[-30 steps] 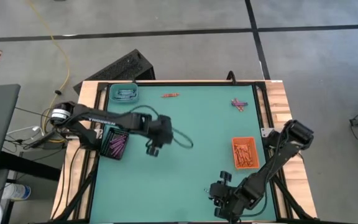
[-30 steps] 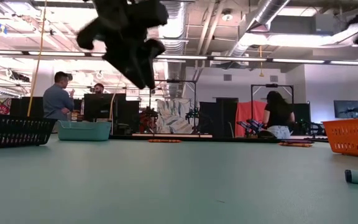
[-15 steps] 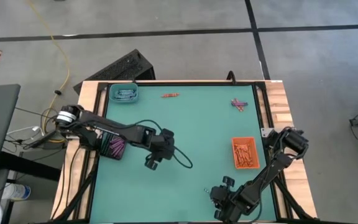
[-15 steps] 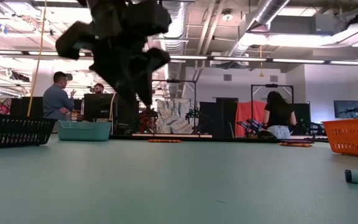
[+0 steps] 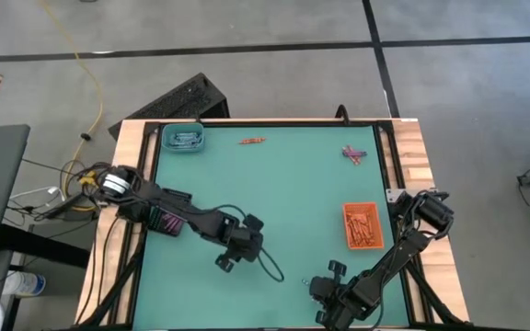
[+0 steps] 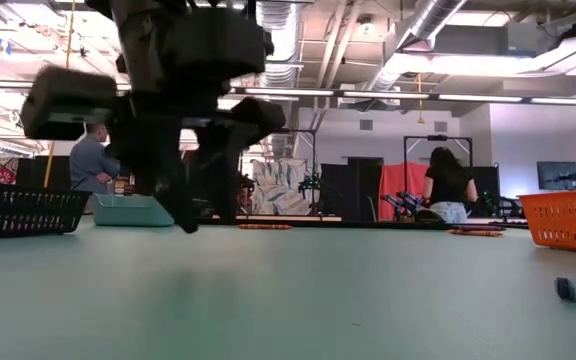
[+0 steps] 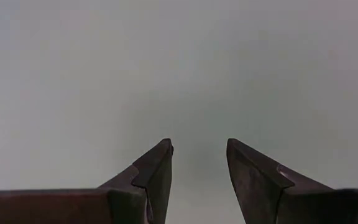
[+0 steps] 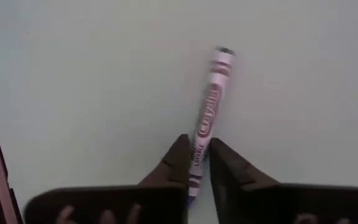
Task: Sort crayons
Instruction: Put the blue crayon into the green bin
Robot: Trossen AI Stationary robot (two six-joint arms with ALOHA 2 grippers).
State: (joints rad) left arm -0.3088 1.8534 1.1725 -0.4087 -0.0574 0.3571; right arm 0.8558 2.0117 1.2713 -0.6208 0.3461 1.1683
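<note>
Pick-up step in hand: right gripper low at near table edge, fingers narrowed around blue-green paper-wrapped crayon lying flat. Left gripper spread, empty, mid-table. Next, probably: lift, carry toward teal tray of blues.

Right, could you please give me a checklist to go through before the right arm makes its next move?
1. Right gripper around the crayon: ok, a finger sits close on either side of its end.
2. Crayon off the mat: cannot tell; the low view shows it at mat level.
3. Left gripper open and empty: ok.
4. Black tray free from above: not ok, the left arm crosses it.
5. Orange tray free from above: ok.
6. All crayons sorted: not ok; an orange-red crayon and purple crayons lie loose at the far edge.
</note>
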